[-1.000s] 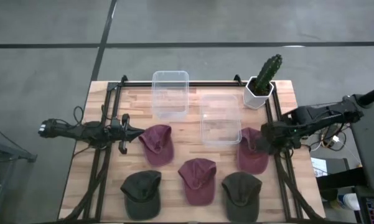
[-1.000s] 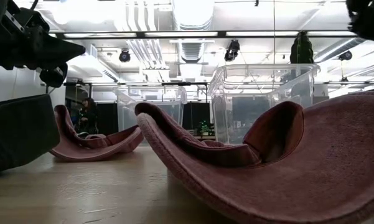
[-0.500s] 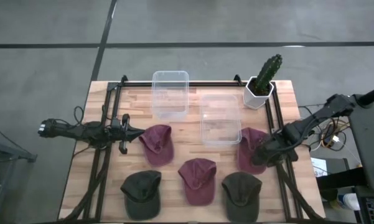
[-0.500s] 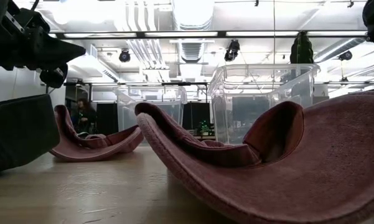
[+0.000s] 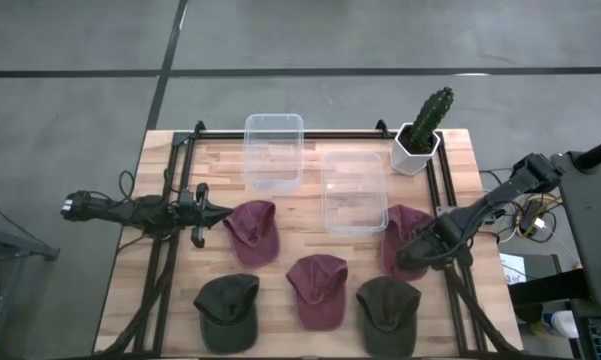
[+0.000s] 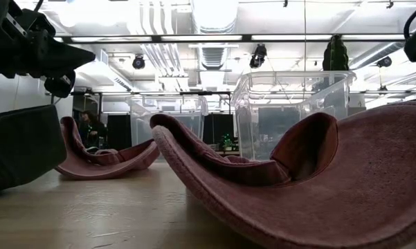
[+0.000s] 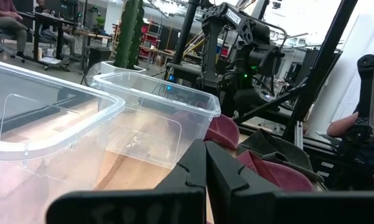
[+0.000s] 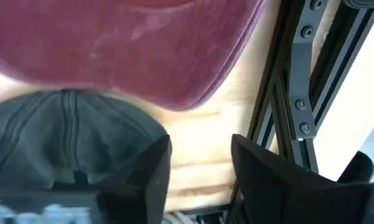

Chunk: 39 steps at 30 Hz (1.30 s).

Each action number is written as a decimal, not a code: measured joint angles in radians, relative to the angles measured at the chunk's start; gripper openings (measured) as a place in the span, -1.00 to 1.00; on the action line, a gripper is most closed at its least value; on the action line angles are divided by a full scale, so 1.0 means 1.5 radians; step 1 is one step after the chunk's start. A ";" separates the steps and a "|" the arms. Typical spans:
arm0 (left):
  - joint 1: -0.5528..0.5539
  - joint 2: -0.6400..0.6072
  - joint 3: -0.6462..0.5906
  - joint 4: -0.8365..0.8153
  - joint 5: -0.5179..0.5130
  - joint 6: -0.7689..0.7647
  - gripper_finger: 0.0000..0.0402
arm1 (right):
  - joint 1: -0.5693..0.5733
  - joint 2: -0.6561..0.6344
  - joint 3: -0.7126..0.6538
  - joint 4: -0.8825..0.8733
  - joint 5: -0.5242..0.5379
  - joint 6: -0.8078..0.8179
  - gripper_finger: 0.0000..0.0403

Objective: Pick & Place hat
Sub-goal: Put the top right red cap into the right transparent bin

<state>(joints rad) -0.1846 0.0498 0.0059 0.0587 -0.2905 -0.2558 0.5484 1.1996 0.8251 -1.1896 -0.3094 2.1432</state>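
Three maroon hats (image 5: 252, 231) (image 5: 317, 289) (image 5: 406, 238) and two dark green hats (image 5: 228, 311) (image 5: 387, 314) lie on the wooden table. My right gripper (image 5: 408, 262) hangs open over the near edge of the right maroon hat (image 8: 130, 50), between it and the right green hat (image 8: 62, 134), with only bare wood between its fingers. My left gripper (image 5: 218, 212) is shut and hovers just left of the left maroon hat. The low view shows it as a dark shape (image 6: 34, 48).
Two clear plastic bins (image 5: 274, 150) (image 5: 354, 191) stand behind the hats. A potted cactus (image 5: 421, 128) sits at the far right corner. Black frame rails (image 5: 450, 270) (image 8: 292, 93) run along the table's sides, close to my right gripper. A person (image 7: 361, 124) shows beyond the table.
My right gripper has moved from over the right side of the right maroon hat toward the near edge and a little left. It now hangs over the near edge of the right maroon hat, and its arm reaches out longer. The hats have stayed in place.
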 joint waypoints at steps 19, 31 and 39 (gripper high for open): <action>0.000 0.000 0.000 0.000 0.000 -0.005 -1.00 | 0.059 0.061 -0.030 0.005 0.087 0.115 0.01; 0.000 0.000 0.000 0.000 0.000 -0.006 -1.00 | 0.059 0.082 -0.090 0.084 0.104 0.117 0.01; 0.000 0.000 0.000 0.000 0.000 -0.007 -1.00 | 0.061 0.092 -0.128 0.137 0.106 0.118 0.01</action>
<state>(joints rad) -0.1845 0.0497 0.0059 0.0589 -0.2905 -0.2661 0.6392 1.3376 0.6335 -0.9837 -0.1504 2.3196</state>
